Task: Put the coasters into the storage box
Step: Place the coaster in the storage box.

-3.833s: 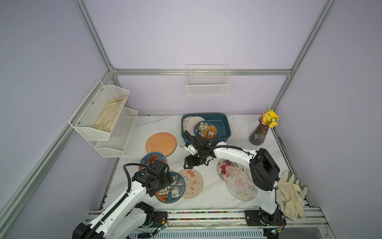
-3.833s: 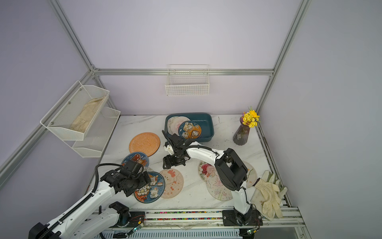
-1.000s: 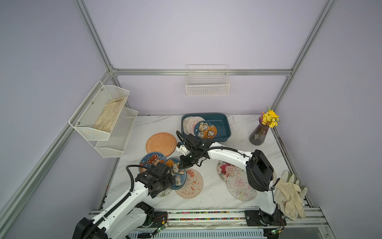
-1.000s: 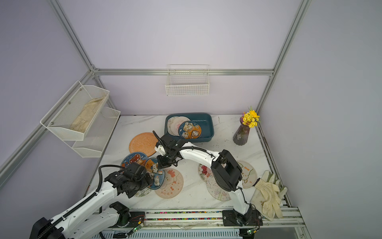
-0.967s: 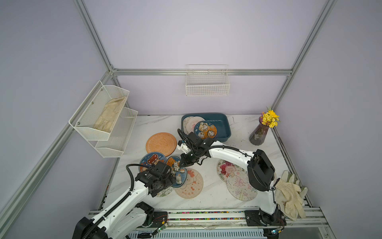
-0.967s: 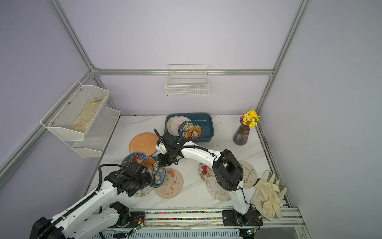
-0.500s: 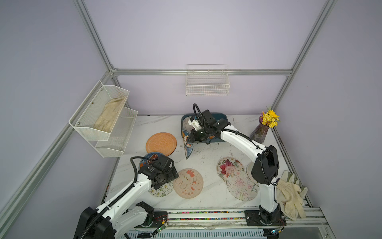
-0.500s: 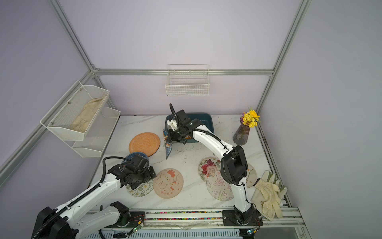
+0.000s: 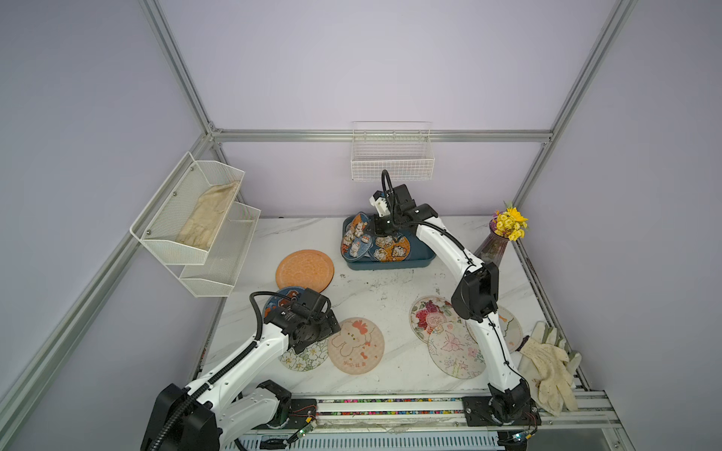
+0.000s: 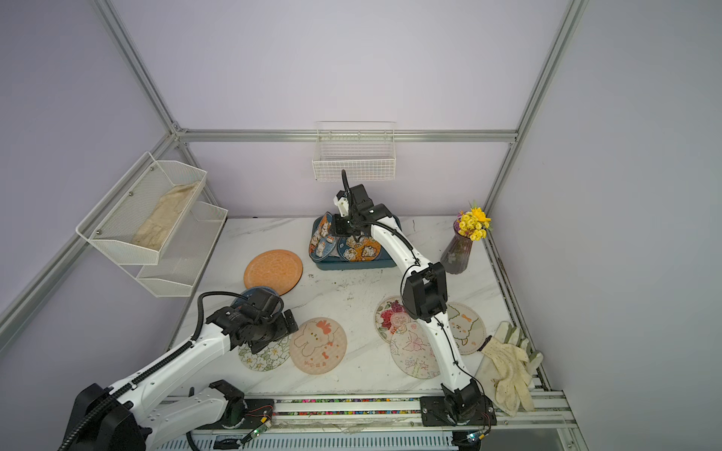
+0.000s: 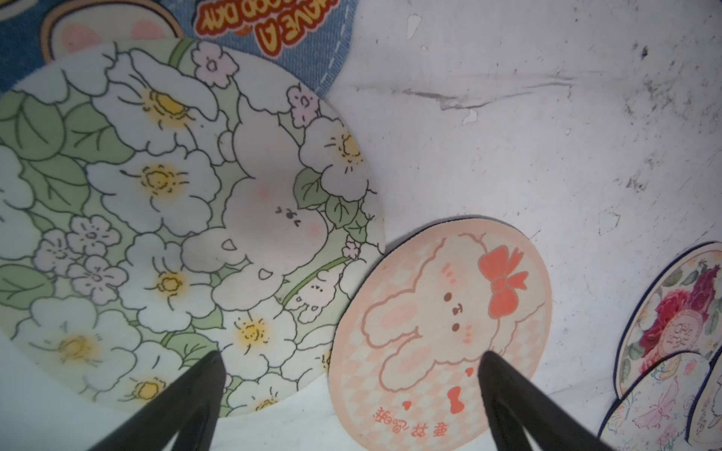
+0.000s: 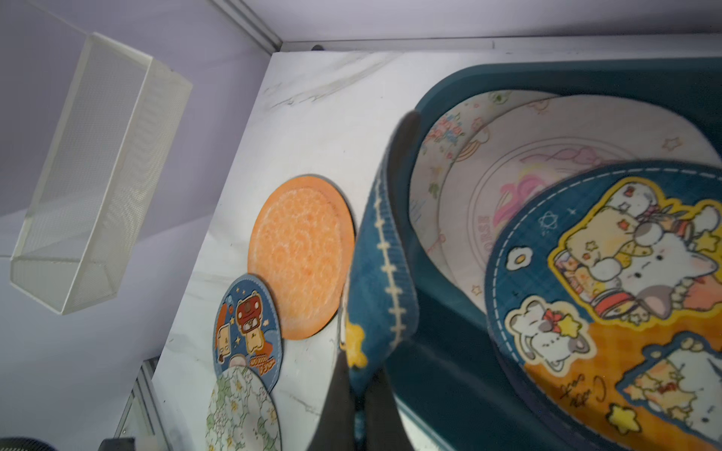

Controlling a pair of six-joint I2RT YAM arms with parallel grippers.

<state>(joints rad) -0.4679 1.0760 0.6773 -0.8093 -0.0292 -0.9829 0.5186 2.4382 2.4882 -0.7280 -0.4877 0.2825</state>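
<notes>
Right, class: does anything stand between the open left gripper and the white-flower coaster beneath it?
Nothing visible does. The left gripper hangs open above the white-flower coaster, whose top face is uncovered.

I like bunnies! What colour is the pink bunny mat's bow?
Orange-red. The bow shows best in the left wrist view.

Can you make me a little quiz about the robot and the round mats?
1. True or false: the right gripper is pinching a blue coaster.
2. Which coaster on the table lies nearest the storage box? A) plain orange coaster B) pink bunny coaster C) butterfly coaster
3. Fill in: the left gripper hangs ____ over the table, holding nothing.
Key: 1 true; 2 A; 3 open.
</notes>
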